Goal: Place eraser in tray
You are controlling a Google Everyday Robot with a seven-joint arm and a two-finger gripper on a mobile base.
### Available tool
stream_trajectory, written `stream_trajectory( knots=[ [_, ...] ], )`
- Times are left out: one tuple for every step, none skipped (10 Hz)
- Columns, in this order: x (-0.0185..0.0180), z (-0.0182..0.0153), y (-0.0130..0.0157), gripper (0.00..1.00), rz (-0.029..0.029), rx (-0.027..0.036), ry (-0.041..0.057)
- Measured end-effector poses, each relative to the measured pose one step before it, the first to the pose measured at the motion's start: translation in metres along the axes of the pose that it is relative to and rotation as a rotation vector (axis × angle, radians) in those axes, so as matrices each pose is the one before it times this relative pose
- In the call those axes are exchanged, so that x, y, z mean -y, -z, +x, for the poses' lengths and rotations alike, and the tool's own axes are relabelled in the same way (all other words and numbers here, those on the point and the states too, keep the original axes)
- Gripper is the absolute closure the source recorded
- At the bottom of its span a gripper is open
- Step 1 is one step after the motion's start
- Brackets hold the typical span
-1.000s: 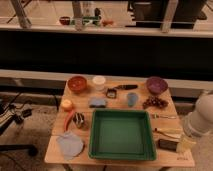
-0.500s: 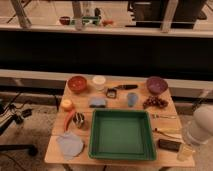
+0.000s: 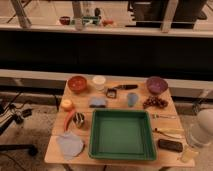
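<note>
While the pincer (image 3: 196, 141) hovers right, eraser (image 3: 170, 145) lies beside tray (image 3: 121, 155)

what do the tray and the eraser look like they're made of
The tray is probably plastic: uniform green, with smooth moulded raised sides. The eraser is a dark matte block with rounded edges, likely rubber or plastic; cannot tell which. The gripper is in view with the white arm at the right edge, beside the eraser.

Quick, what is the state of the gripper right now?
Gripper: low at the right edge of the view, close beside the eraser; open or closed cannot be told.
</note>
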State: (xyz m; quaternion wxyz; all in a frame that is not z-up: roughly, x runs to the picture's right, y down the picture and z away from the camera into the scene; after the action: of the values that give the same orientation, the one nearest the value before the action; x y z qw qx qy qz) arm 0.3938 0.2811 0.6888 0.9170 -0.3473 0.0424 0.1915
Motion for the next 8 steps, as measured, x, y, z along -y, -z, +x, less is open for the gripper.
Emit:
stream_trajectory(
  knots=[
    [-0.00066,0.00112,0.00008,0.2,-0.00088,-0.00041,-0.00208],
    [0.00029,-0.00093,-0.00009,0.2,-0.00065,-0.00042,0.00212],
    [0.0005,-0.00129,-0.00002,0.2,-0.00025,0.0002,0.0023],
    [-0.00008,0.00027,0.00004,0.2,0.00012,-0.0001,-0.00044],
    [-0.00091,0.00028,-0.00057,0.2,-0.00143,-0.00101,0.00029],
    [-0.001,0.00095,-0.00084,0.2,-0.00602,-0.00506,-0.00609],
    [-0.00403,0.00259,-0.00709,0.2,-0.01918,-0.00465,-0.01563],
    [-0.00446,0.00391,-0.00986,0.2,-0.01582,-0.00244,-0.01327]
  ],
)
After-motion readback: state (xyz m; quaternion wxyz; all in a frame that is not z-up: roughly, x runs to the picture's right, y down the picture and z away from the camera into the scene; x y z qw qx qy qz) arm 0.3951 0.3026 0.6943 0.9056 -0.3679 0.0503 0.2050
